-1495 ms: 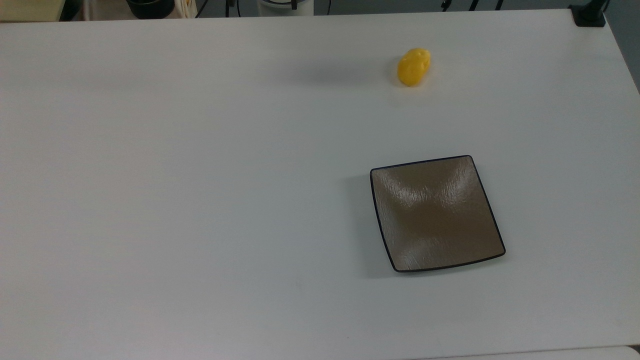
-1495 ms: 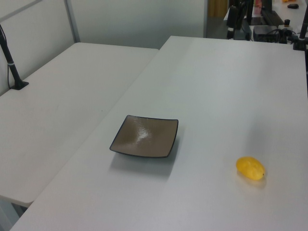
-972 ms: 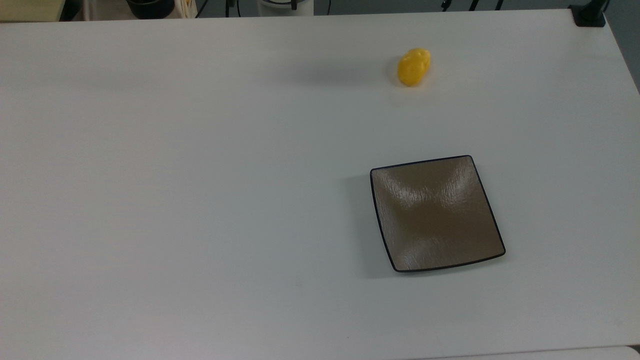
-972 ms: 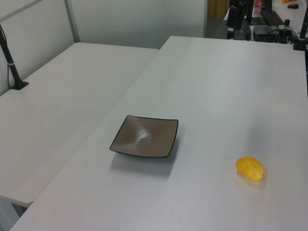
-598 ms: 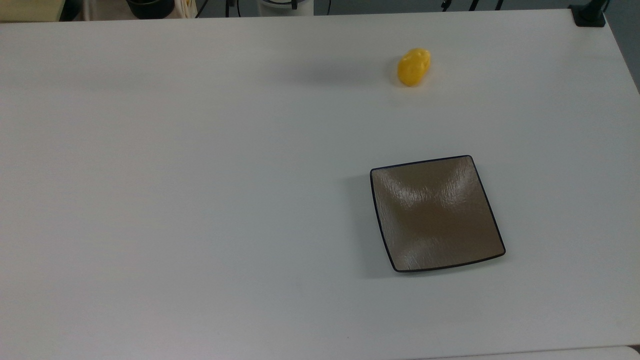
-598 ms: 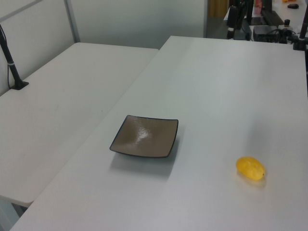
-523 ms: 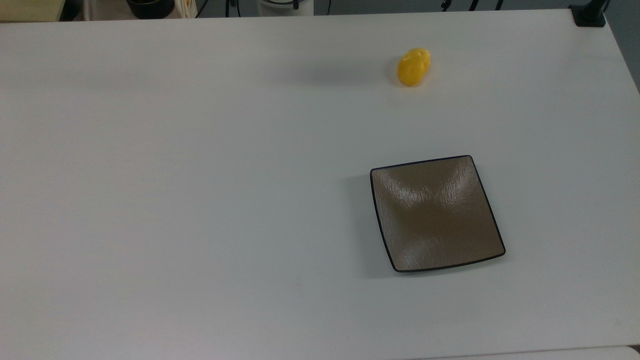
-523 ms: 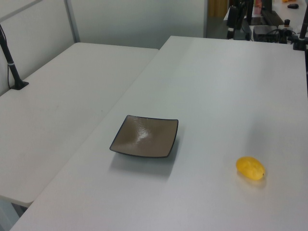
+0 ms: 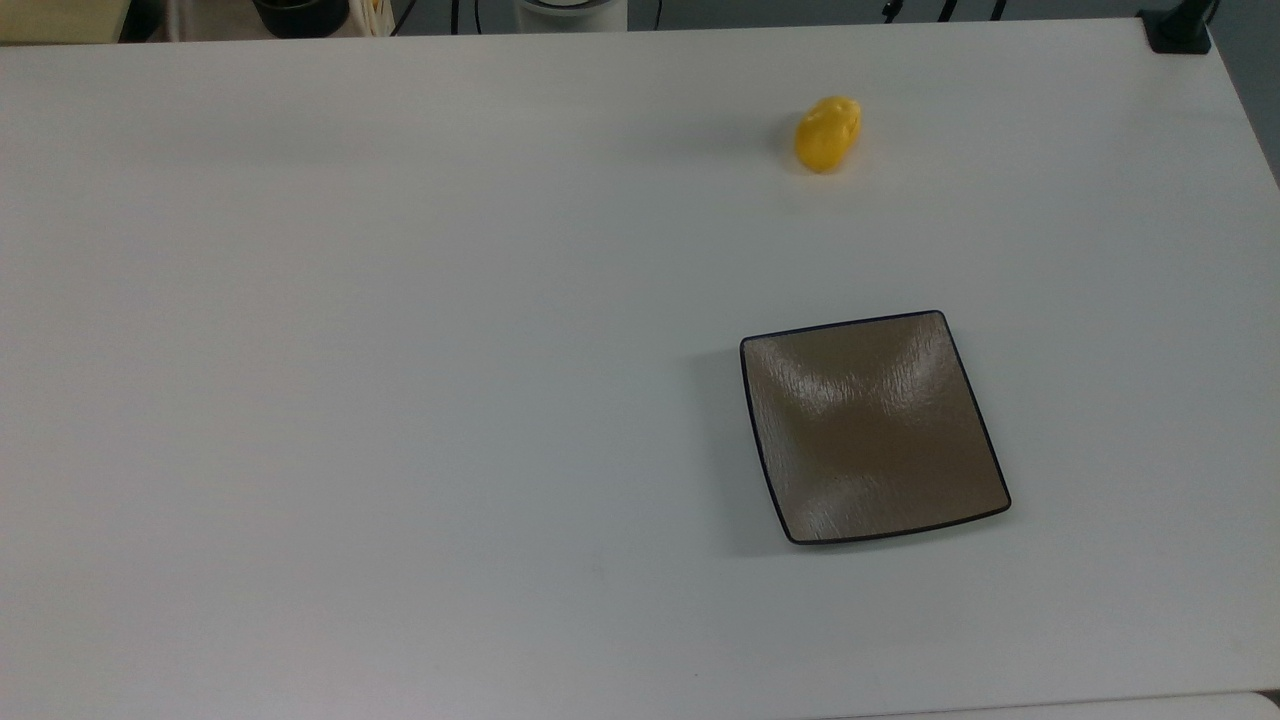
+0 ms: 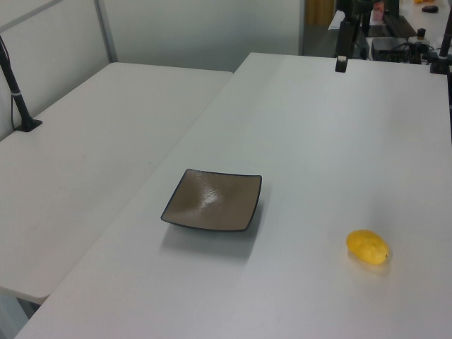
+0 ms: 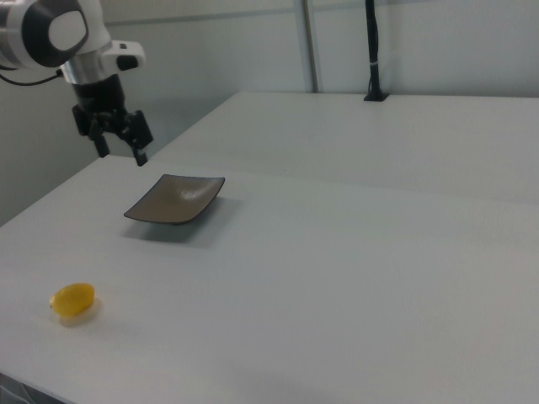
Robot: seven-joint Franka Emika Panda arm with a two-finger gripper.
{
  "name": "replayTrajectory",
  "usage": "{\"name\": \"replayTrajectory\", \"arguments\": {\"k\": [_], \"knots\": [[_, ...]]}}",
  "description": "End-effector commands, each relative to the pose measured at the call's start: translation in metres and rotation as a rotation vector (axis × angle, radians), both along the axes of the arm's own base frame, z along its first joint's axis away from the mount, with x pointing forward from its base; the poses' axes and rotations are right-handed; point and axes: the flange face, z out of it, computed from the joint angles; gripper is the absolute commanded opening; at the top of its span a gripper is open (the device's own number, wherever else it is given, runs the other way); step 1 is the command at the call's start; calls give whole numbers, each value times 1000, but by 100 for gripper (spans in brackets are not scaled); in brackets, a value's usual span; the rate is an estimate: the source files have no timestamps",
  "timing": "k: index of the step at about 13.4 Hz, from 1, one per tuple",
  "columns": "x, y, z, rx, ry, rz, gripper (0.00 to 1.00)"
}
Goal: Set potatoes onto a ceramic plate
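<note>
Top view: the potato [image 9: 828,133] lies on its side on the bare white table [image 9: 400,350], near the far edge and toward the top view's right. The plate [image 9: 872,426] sits flat on the same table, nearer the camera and well apart from the potato, with nothing on it. Judgement: the open tabletop around both items leaves free access from above, so neither needs to be shifted before a pick.

Left view: the potato [image 10: 367,247] rests at the left view's lower right, the plate [image 10: 213,200] to its left, with clear table between them. A dark finger of the gripper [image 10: 342,63] hangs at the top, over the far part of the table.

Right view: the gripper [image 11: 122,145] hangs from the arm [image 11: 59,34] above the table, beyond the plate [image 11: 176,199] and well apart from the potato [image 11: 72,299], which lies at the right view's lower left. The jaws stand apart and hold nothing. Judgement: the task is at its start; the parted jaws suit an approach to the potato, which must be reached and gripped across its narrow width, as its rounded, lumpy form could roll or slip.
</note>
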Motion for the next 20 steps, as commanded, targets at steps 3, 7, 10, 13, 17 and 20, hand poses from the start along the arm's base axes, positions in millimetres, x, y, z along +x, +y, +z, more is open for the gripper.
{"name": "replayTrajectory", "arguments": {"k": [3, 7, 10, 13, 17, 20], "knots": [[-49, 74, -24, -7, 106, 23, 100], [-88, 125, -80, -40, 211, 55, 100], [-107, 141, -125, -21, 245, 52, 100], [-121, 153, -171, -14, 213, 43, 100], [-129, 164, -203, 20, 127, -32, 100], [-134, 170, -232, 23, 108, -28, 100]]}}
